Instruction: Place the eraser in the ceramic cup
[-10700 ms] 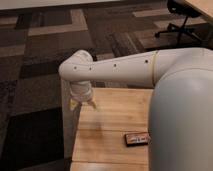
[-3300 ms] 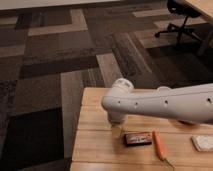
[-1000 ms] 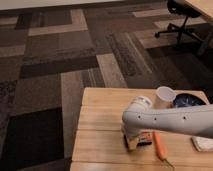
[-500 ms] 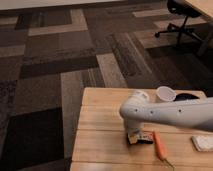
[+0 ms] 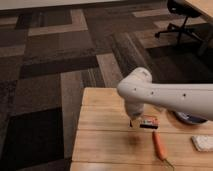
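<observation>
The eraser [image 5: 148,121], a small flat black block with an orange-red stripe, is held in my gripper above the wooden table [image 5: 100,145]. My white arm reaches in from the right. Its gripper [image 5: 132,120] points down at the left end of the eraser, well above the tabletop. The ceramic cup is hidden behind my arm.
An orange carrot [image 5: 159,145] lies in front of the eraser. A white rectangular pad [image 5: 202,143] sits at the right edge. The dark-blue bowl [image 5: 191,119] peeks out under my arm. The table's left edge drops to patterned carpet. An office chair [image 5: 180,20] stands far back right.
My arm has swung across the back of the table, so it now covers the cup and most of the bowl. The eraser has been lifted; the carrot and pad have not moved.
</observation>
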Motion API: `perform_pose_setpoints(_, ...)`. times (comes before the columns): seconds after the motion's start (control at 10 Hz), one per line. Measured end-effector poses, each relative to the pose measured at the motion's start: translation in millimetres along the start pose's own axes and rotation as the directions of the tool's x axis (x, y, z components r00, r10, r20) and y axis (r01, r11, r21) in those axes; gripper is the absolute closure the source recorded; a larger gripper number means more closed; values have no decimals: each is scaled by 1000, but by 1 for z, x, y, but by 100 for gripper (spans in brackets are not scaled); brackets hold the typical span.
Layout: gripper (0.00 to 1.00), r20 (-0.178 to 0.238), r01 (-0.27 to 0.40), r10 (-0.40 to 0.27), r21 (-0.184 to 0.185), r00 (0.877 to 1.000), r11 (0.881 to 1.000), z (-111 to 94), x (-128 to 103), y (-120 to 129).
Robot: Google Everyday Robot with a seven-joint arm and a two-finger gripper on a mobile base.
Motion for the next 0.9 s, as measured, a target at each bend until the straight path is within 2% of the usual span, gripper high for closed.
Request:
perform_pose_setpoints(0.4, 100, 0, 2, -2, 3, 1000, 1000, -1, 0, -2)
perform_pose_setpoints(0.7, 100, -40, 3, -3, 10, 999, 1000, -21, 43, -29)
perform_pose_setpoints(0.9, 100, -89, 25, -21, 39, 996, 999, -47, 83, -68)
